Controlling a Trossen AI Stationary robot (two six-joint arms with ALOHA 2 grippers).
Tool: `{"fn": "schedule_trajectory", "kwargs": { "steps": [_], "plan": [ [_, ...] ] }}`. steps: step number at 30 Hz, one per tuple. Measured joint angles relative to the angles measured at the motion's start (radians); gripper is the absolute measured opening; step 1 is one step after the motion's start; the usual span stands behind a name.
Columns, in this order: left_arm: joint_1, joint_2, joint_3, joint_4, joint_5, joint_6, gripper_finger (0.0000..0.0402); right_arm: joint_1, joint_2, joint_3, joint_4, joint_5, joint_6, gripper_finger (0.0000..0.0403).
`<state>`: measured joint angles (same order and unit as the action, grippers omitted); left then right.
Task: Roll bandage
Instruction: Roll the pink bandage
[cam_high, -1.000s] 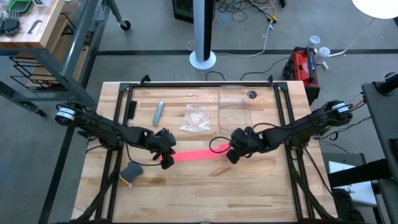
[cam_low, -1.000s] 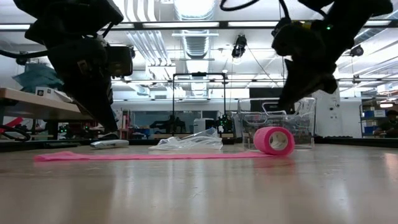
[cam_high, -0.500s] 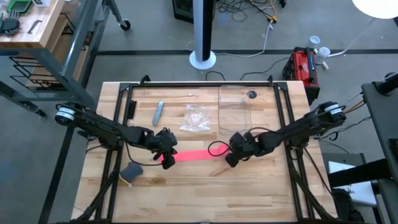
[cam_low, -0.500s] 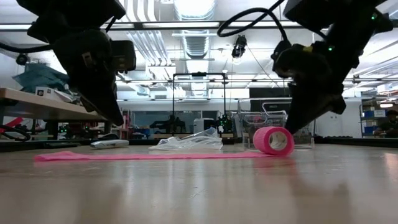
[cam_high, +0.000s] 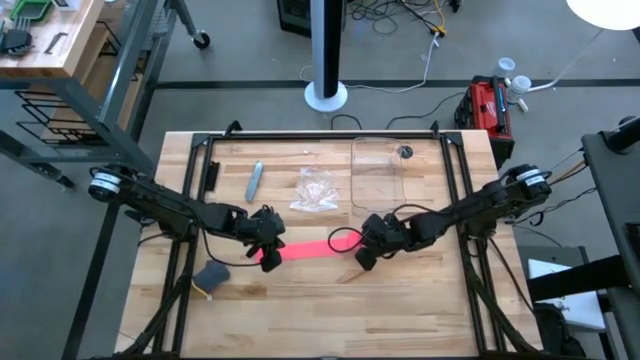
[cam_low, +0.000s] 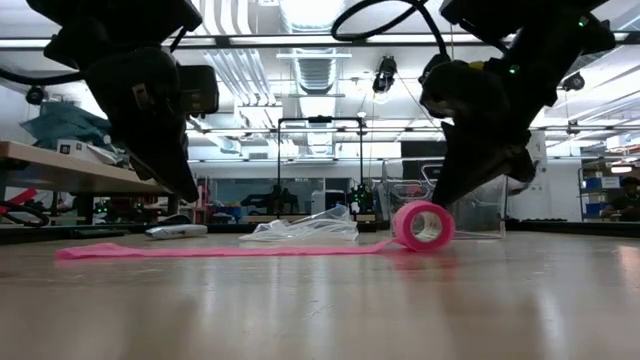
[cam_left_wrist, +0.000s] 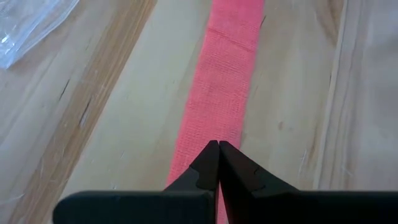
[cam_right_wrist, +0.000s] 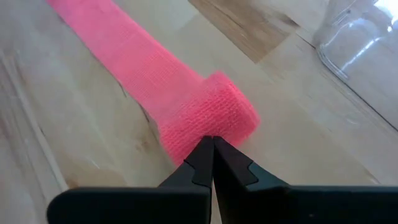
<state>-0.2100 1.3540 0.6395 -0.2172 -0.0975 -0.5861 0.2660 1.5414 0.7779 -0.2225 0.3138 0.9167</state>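
The light butcher-block wooden desk (cam_high: 330, 300) carries everything, framed by black rails. The two dark arms reach in from either side toward its middle. A clear rectangular plastic tray (cam_high: 378, 172) sits near the far edge, with a crinkled clear plastic bag (cam_high: 314, 190) just beside it and a slim grey tool (cam_high: 254, 181) farther along toward the left arm. A dark grey-blue lump (cam_high: 211, 275) lies near the left arm's side, toward the front of the desk.

The bright pink-red fabric bandage (cam_high: 312, 248) lies flat as a long narrow strip across the middle of the desk, ending in a small compact roll on the right arm's side (cam_low: 422, 225). The left gripper (cam_left_wrist: 219, 149) has its fingers pressed together, the tips just above the strip's free end. The right gripper (cam_right_wrist: 209, 144) also has its fingers pressed together, the tips touching the roll's side, nothing pinched between them
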Motion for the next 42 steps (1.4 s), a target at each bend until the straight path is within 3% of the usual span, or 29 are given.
{"fn": "schedule_trajectory", "kwargs": {
  "steps": [6,16,21,26,31,37,42],
  "plan": [
    [0.0,0.0,0.0,0.078,-0.001,0.014,0.0,-0.003,-0.003,0.0,0.003,0.037,-0.039,0.0],
    [0.0,0.027,0.0,0.654,-0.05,0.342,0.0,0.004,-0.169,-0.005,-0.007,0.106,-0.168,0.0],
    [0.009,0.086,0.002,0.774,-0.052,0.414,0.0,0.037,-0.301,-0.056,-0.013,0.1,-0.235,0.0],
    [0.03,0.204,0.064,0.768,-0.052,0.409,0.0,0.069,-0.43,-0.148,-0.012,0.071,-0.228,0.0],
    [0.066,0.347,0.203,0.719,-0.051,0.451,0.0019,0.076,-0.498,-0.213,-0.014,0.07,-0.194,0.0],
    [0.121,0.493,0.423,0.429,-0.051,0.477,0.0088,0.076,-0.511,-0.227,-0.011,0.072,-0.184,0.0],
    [0.152,0.581,0.561,0.347,-0.038,0.523,0.0156,0.077,-0.503,-0.227,-0.012,0.074,-0.185,0.0002]
  ]
}}
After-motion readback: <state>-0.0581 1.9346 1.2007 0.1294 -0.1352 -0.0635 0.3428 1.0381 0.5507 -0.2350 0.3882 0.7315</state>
